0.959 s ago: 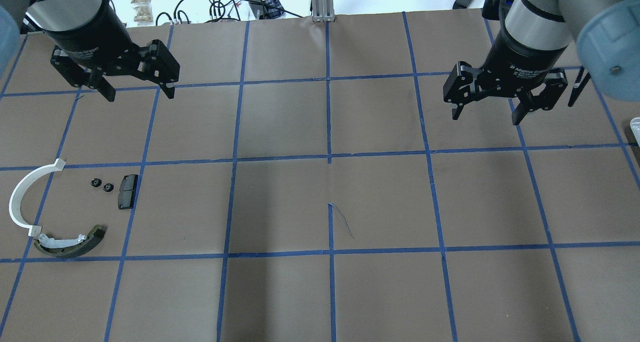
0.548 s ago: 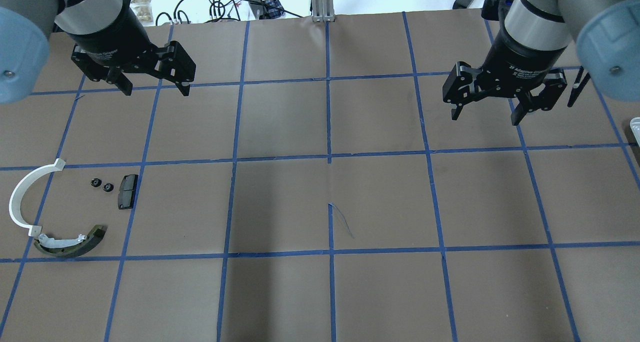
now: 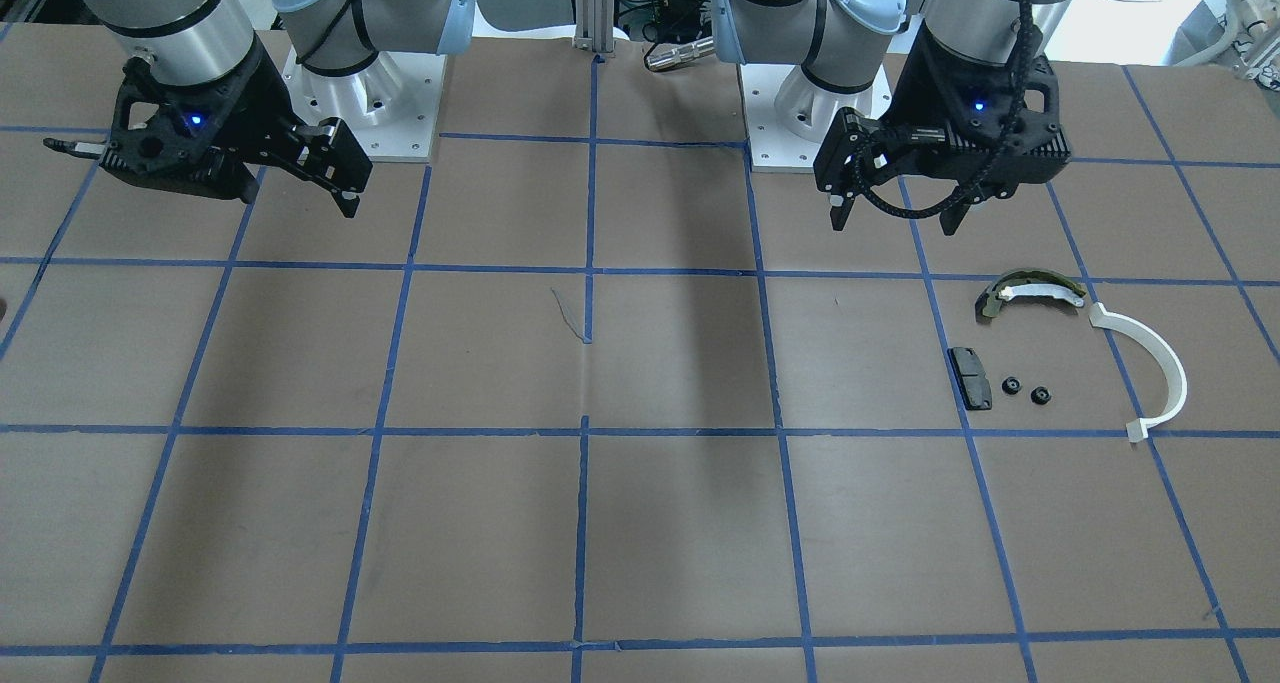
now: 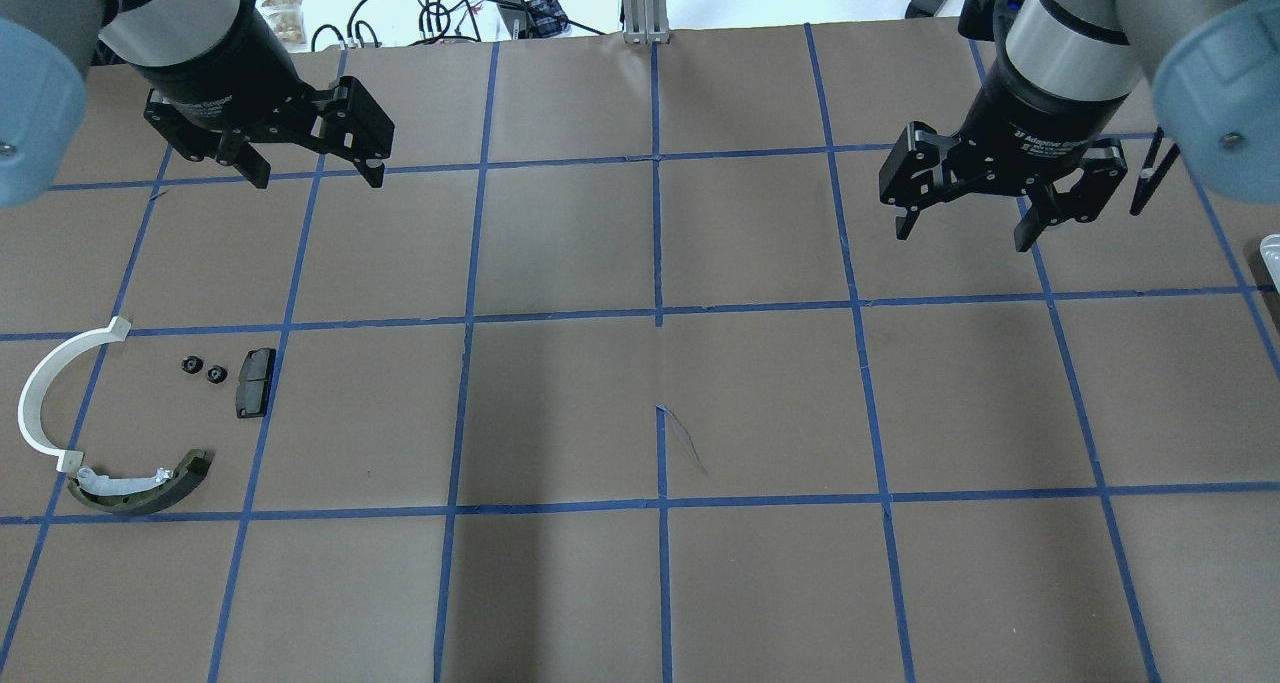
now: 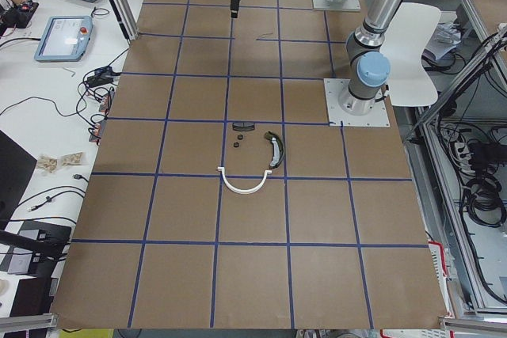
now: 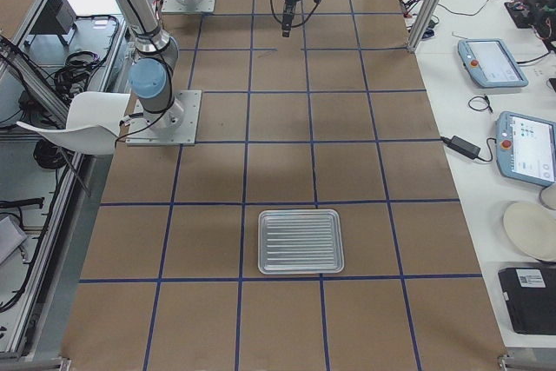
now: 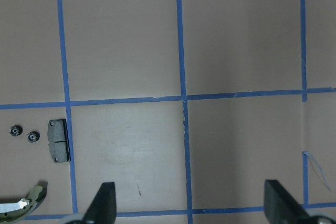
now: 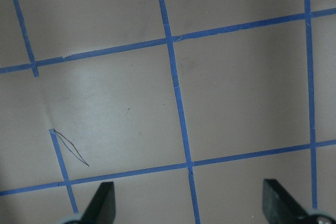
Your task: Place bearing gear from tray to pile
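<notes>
Two small black bearing gears (image 4: 187, 365) (image 4: 215, 373) lie in the pile at the table's left, between a thin white half-ring arc (image 4: 40, 388) and a black rectangular pad (image 4: 255, 383). An olive-and-white curved shoe (image 4: 140, 485) lies just below them. The gears also show in the left wrist view (image 7: 33, 136). The ribbed metal tray (image 6: 301, 241) shows nothing on it. My left gripper (image 4: 318, 181) is open and empty, high above the table beyond the pile. My right gripper (image 4: 962, 241) is open and empty at the far right.
Blue tape lines form a grid on the brown table. The tray's rim (image 4: 1270, 248) just shows at the overhead view's right edge. Cables and small devices lie on the white bench (image 4: 450, 3) beyond the table's far edge.
My left gripper has moved to the right, still open and empty. My right gripper has shifted slightly left. The pile's parts have not moved.
</notes>
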Controlling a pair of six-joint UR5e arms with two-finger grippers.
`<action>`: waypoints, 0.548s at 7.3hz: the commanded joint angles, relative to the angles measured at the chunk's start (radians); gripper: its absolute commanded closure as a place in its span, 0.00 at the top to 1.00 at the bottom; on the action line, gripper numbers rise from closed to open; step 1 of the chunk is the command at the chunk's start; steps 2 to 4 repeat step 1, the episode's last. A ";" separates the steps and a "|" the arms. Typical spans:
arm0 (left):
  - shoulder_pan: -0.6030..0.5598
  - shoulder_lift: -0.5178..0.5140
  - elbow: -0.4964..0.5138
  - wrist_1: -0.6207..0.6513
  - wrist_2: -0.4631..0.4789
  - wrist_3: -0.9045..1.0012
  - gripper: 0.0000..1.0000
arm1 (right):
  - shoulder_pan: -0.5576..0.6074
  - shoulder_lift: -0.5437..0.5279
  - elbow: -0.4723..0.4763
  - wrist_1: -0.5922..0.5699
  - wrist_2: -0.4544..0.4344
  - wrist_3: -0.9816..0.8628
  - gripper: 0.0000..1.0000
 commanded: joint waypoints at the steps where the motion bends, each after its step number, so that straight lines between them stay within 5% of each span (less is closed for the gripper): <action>1: 0.000 0.002 0.000 -0.001 0.004 0.000 1.00 | 0.002 0.000 0.003 0.001 -0.001 0.002 1.00; 4: 0.000 0.002 0.000 -0.001 0.004 0.000 1.00 | 0.002 0.000 0.003 0.001 -0.001 0.002 1.00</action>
